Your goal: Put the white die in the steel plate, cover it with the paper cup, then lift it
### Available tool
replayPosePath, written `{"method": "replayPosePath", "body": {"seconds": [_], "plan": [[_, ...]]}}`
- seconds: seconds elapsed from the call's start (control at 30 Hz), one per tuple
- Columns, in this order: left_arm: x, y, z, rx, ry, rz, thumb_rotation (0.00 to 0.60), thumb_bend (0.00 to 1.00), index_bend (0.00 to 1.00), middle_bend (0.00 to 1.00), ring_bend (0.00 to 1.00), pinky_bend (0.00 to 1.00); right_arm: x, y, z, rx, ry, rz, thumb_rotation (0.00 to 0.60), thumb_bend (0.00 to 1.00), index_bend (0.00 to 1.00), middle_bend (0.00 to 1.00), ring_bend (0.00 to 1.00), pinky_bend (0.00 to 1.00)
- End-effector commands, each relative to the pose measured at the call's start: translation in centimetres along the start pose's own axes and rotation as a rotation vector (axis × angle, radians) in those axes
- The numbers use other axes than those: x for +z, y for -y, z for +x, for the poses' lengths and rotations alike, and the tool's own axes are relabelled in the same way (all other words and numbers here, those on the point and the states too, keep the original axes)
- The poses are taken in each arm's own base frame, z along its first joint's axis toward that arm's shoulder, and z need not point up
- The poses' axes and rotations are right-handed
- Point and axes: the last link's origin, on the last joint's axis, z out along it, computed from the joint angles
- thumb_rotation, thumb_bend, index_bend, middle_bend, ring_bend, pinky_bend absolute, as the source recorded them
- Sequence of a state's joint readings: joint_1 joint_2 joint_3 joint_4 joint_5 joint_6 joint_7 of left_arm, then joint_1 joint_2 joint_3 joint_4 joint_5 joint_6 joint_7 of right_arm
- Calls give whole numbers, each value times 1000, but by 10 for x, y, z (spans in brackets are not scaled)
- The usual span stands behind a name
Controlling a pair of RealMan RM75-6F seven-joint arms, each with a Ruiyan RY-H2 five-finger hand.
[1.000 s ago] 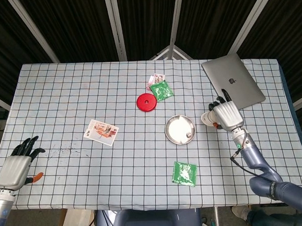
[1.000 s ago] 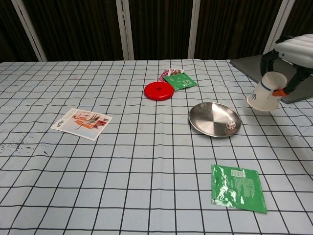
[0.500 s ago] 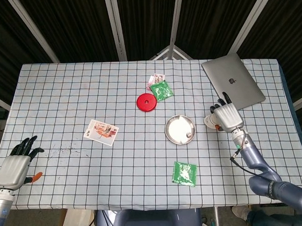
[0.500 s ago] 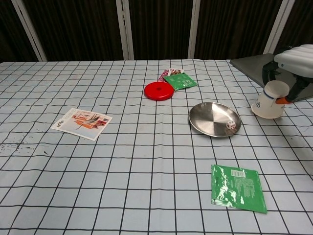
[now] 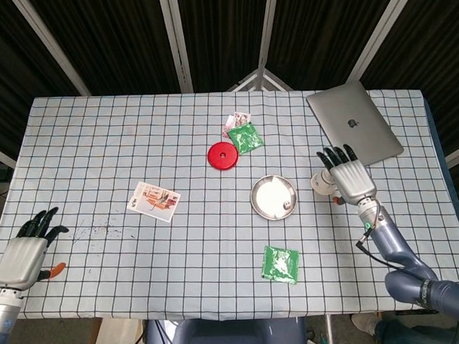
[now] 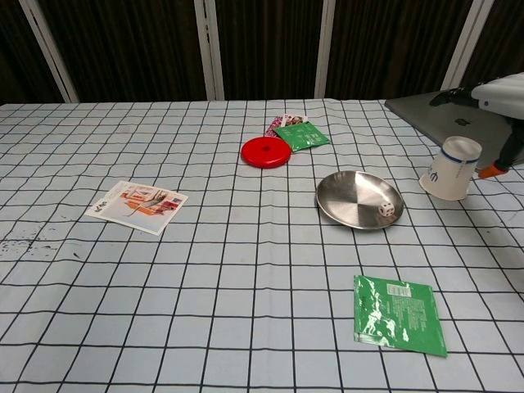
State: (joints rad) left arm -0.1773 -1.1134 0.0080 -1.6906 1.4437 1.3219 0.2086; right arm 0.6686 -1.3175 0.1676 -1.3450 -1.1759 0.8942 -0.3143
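Right hand (image 5: pixel 348 178) hovering palm-down just beside the paper cup (image 6: pixel 451 168), fingers spread, holding nothing. Left hand (image 5: pixel 25 251) far off from that cup, at the table's opposite near corner, palm-down, fingers apart, empty.

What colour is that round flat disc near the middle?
The disc is red, clearest in the chest view.

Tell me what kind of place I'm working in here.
Most likely a lab or test bench for robot tabletop work, not a home. A table under a checked cloth stands before dark curtained panels, with assorted props laid out: a steel plate, a paper cup and a closed laptop.
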Motion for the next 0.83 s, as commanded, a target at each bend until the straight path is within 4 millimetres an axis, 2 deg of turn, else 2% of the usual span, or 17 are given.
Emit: {"method": "replayPosePath", "body": {"seconds": [0.03, 0.17, 0.2, 0.3, 0.33, 0.37, 0.43, 0.53, 0.7, 0.83], "plan": [[0, 1, 1, -3, -2, 3, 600, 275, 291, 0, 0, 128, -27, 4, 30, 62, -66, 25, 600, 12, 1, 79, 75, 0], [0, 3, 4, -18, -11, 1, 600, 275, 289, 0, 0, 128, -83, 5, 46, 136, -143, 34, 600, 12, 38, 134, 128, 0], [-1, 3, 4, -21, -12, -1, 600, 275, 284, 0, 0, 128, -100, 4, 47, 143, -161, 25, 600, 12, 56, 137, 131, 0], [-3, 3, 5, -31, -13, -6, 600, 275, 273, 0, 0, 128, -131, -4, 43, 148, -202, -23, 600, 12, 108, 146, 138, 0], [-4, 4, 7, -38, -18, -11, 600, 275, 271, 0, 0, 128, -156, -10, 35, 152, -217, -75, 600, 12, 116, 151, 138, 0], [-5, 4, 7, -40, -20, -13, 600, 275, 269, 0, 0, 128, -163, -12, 32, 155, -218, -91, 600, 11, 127, 157, 138, 0], [-9, 5, 10, -48, -31, -18, 600, 275, 267, 0, 0, 128, -198, -18, 15, 158, -212, -159, 600, 12, 148, 169, 138, 0], [-14, 9, 14, -62, -44, -16, 600, 275, 263, 0, 0, 128, -231, -29, -7, 147, -169, -239, 600, 11, 161, 172, 138, 0], [-21, 15, 19, -72, -72, 0, 600, 275, 260, 0, 0, 128, -253, -46, -22, 149, -148, -319, 600, 12, 163, 171, 125, 0], [-25, 20, 22, -80, -93, 14, 600, 275, 261, 0, 0, 128, -261, -55, -21, 132, -170, -355, 600, 11, 163, 172, 122, 0]]}}
